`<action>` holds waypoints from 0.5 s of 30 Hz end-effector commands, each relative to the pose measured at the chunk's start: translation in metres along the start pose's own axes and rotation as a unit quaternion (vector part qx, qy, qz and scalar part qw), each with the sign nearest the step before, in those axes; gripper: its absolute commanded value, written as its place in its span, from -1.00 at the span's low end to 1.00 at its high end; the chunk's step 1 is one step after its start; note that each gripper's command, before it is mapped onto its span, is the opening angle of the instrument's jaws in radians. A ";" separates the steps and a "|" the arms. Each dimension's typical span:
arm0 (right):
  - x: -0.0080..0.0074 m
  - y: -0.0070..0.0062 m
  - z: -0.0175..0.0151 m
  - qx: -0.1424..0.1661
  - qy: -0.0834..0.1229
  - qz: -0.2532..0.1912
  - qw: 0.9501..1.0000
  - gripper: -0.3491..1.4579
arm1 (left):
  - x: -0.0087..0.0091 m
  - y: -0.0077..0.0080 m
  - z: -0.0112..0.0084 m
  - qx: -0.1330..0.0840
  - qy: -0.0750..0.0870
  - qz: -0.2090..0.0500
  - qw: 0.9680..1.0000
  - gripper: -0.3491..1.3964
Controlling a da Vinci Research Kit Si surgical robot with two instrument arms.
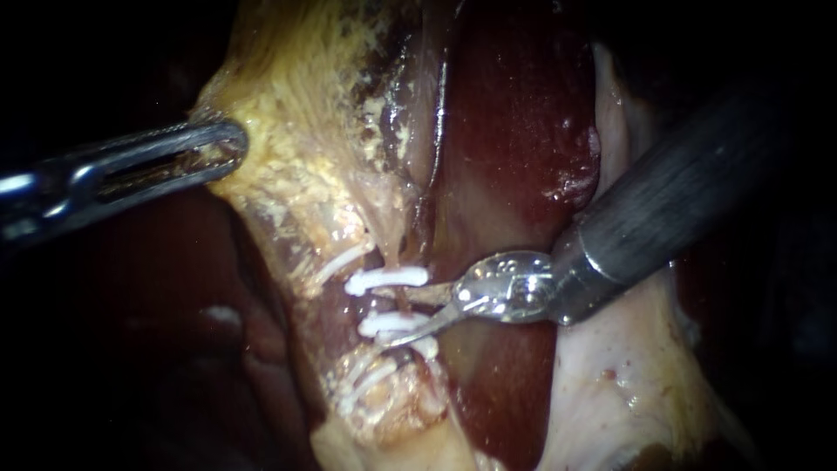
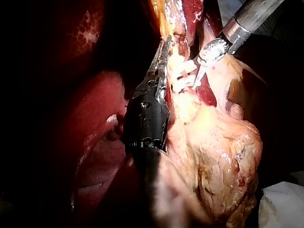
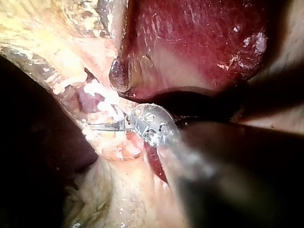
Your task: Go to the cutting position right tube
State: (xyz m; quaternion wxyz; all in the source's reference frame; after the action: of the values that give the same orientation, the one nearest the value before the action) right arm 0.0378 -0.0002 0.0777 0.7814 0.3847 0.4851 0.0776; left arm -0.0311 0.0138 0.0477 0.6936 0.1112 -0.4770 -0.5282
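Note:
A thin tube [image 1: 404, 301] runs down from the yellowish gallbladder [image 1: 305, 131] and carries two white clips, an upper clip [image 1: 388, 279] and a lower clip [image 1: 394, 324]. My right instrument [image 1: 403, 317] comes in from the upper right with its two thin blades open. The upper blade lies across the tube between the clips and the lower blade runs under the lower clip. The right wrist view shows the same blades [image 3: 102, 126] among the white clips [image 3: 102, 95]. My left instrument [image 1: 228, 148] is shut on the gallbladder's edge and holds it out to the left.
Dark red liver [image 1: 514, 131] lies behind the tube and under the right shaft. More white clips [image 1: 366, 379] sit lower on fatty tissue. Pale tissue [image 1: 610, 384] spreads at the lower right. In the left wrist view my right instrument [image 2: 199, 78] lies beyond the left jaws [image 2: 164, 52].

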 end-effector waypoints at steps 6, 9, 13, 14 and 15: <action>0.0005 0.0002 0.0010 0.009 0.011 0.046 0.999 0.70 | 0.0000 0.0000 0.0001 0.000 0.000 0.000 1.000 -1.00; 0.0006 0.0004 0.0014 0.007 0.011 0.058 0.998 0.70 | 0.0000 0.0000 0.0001 0.000 0.000 0.000 1.000 -1.00; 0.0007 0.0006 0.0018 0.006 0.012 0.071 0.997 0.66 | 0.0000 0.0000 0.0001 0.000 0.000 0.000 1.000 -1.00; 0.0007 0.0007 0.0019 0.005 0.012 0.074 0.997 0.64 | 0.0000 0.0000 0.0001 0.000 0.000 0.000 1.000 -1.00; 0.0007 0.0008 0.0020 0.005 0.012 0.076 0.997 0.64 | 0.0000 0.0000 0.0001 0.000 0.000 0.000 1.000 -1.00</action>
State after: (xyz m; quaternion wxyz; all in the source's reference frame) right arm 0.0400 -0.0004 0.0783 0.7646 0.4252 0.4629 0.1424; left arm -0.0311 0.0139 0.0478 0.6936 0.1111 -0.4773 -0.5280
